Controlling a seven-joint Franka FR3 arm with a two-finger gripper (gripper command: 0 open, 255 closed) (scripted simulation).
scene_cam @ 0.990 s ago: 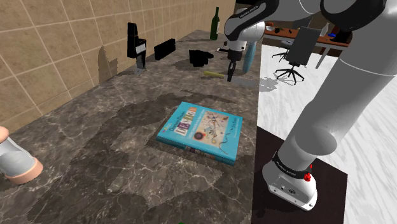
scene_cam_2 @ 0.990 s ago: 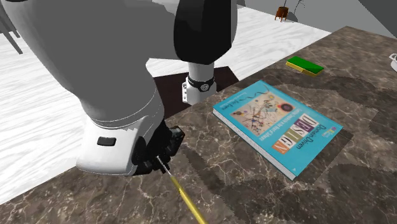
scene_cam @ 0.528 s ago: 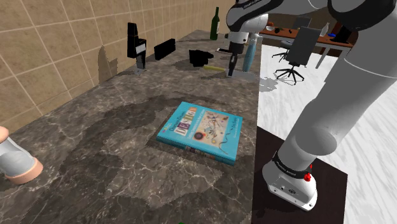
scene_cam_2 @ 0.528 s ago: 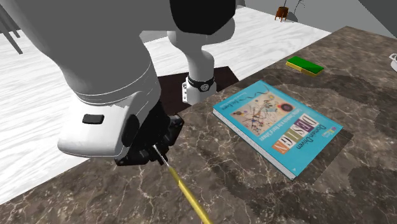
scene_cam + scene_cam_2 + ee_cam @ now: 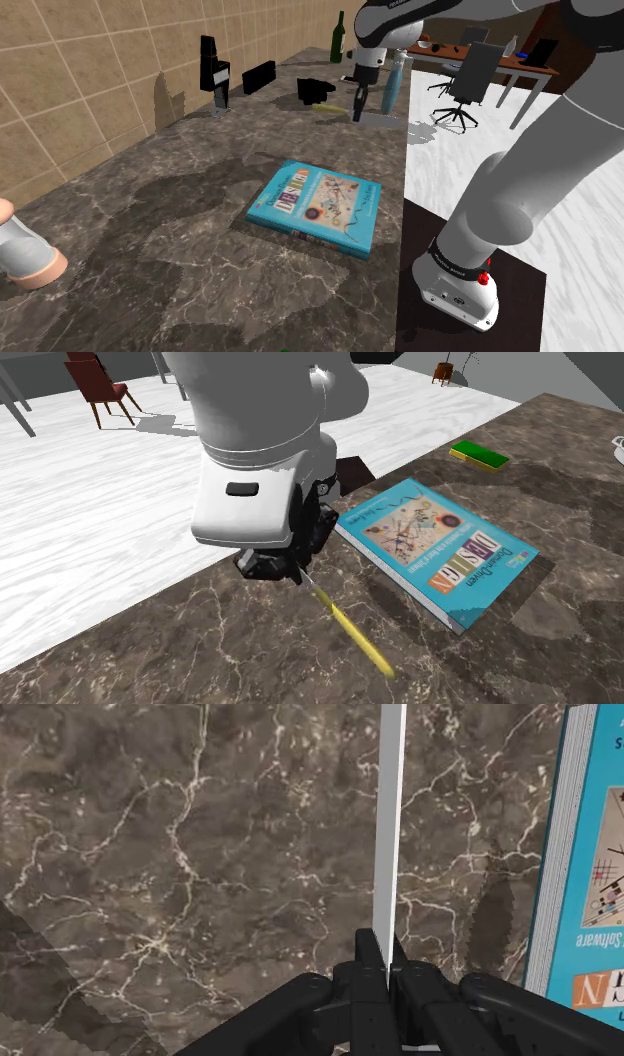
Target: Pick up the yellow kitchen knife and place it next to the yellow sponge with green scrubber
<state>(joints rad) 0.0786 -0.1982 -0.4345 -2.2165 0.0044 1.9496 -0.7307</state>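
gripper [image 5: 378, 954] clamped on knife [image 5: 358, 640] | carry it high over book [image 5: 440, 547] | lower beside sponge [image 5: 478, 454], upper right of second exterior view

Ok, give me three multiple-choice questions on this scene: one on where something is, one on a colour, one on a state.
1. Where does the sponge lie?
A. on the book
B. on the floor
C. on the counter, apart from the book

2. What colour is the handle of the knife?
A. yellow
B. red
C. black

3. The pincer is:
A. open
B. shut on the knife's blade
C. shut on nothing

Answers:
1 C: the second exterior view shows the sponge on bare stone beyond the book's corner.
2 A: the handle shows yellow in the second exterior view.
3 B: the wrist view shows the pincer clasping the pale blade.
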